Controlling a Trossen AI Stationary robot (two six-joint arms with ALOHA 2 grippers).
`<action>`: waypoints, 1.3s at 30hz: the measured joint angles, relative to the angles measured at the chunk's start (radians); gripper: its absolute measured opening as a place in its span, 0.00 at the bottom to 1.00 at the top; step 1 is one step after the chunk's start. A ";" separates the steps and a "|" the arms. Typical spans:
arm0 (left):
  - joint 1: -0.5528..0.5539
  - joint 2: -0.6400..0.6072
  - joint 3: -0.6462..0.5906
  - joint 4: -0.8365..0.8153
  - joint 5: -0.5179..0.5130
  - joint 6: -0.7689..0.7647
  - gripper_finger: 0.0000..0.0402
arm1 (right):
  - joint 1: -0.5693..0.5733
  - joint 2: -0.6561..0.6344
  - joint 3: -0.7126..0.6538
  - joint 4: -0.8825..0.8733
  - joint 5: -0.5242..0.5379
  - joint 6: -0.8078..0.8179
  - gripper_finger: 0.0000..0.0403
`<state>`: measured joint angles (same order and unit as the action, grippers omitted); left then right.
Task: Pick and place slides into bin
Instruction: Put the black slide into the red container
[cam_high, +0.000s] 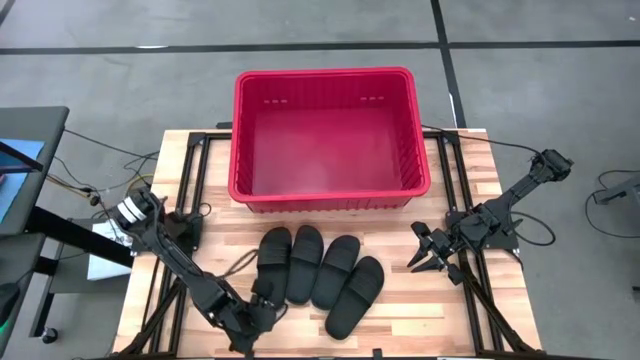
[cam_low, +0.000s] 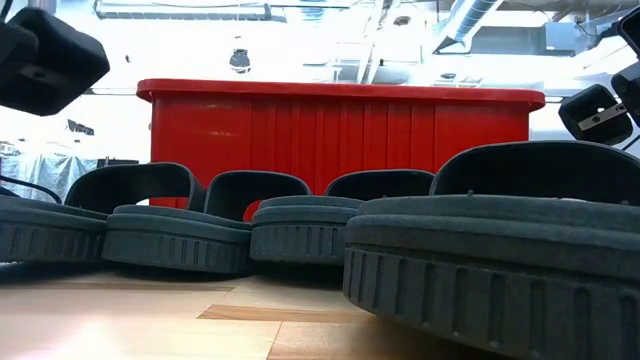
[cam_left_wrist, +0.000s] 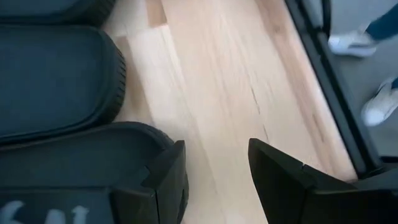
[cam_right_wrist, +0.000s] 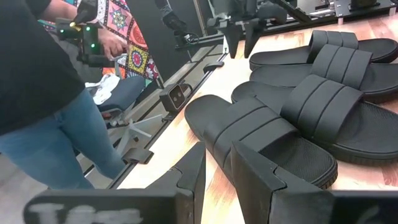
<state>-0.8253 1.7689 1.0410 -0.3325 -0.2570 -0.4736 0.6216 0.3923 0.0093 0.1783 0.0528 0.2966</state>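
Four matte black slides and one bright red bin on the wooden table.

Slides (cam_high: 320, 275) lying side by side in a fanned row just in front of the bin, soles down, wide ribbed strap bands up, neighbours touching or nearly so; leftmost (cam_high: 273, 262) and next (cam_high: 303, 262) closest to the bin, third (cam_high: 335, 270) slanted, rightmost (cam_high: 356, 296) lowest and most tilted. Bin (cam_high: 330, 195) large, rectangular, thick-rimmed, ribbed and slotted on its walls, upright at the table's far edge, nothing inside.
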 joint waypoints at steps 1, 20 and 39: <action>0.000 0.011 0.011 -0.013 0.000 -0.003 0.42 | 0.000 0.000 0.000 0.000 0.000 0.000 0.17; 0.000 0.031 0.119 -0.156 -0.063 -0.021 0.42 | 0.000 0.000 0.000 0.000 0.000 0.000 0.17; 0.005 0.032 0.119 -0.264 -0.066 -0.061 0.42 | 0.000 0.000 0.000 0.000 0.000 0.000 0.17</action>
<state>-0.8204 1.8004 1.1596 -0.5960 -0.3225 -0.5346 0.6216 0.3923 0.0093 0.1787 0.0528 0.2966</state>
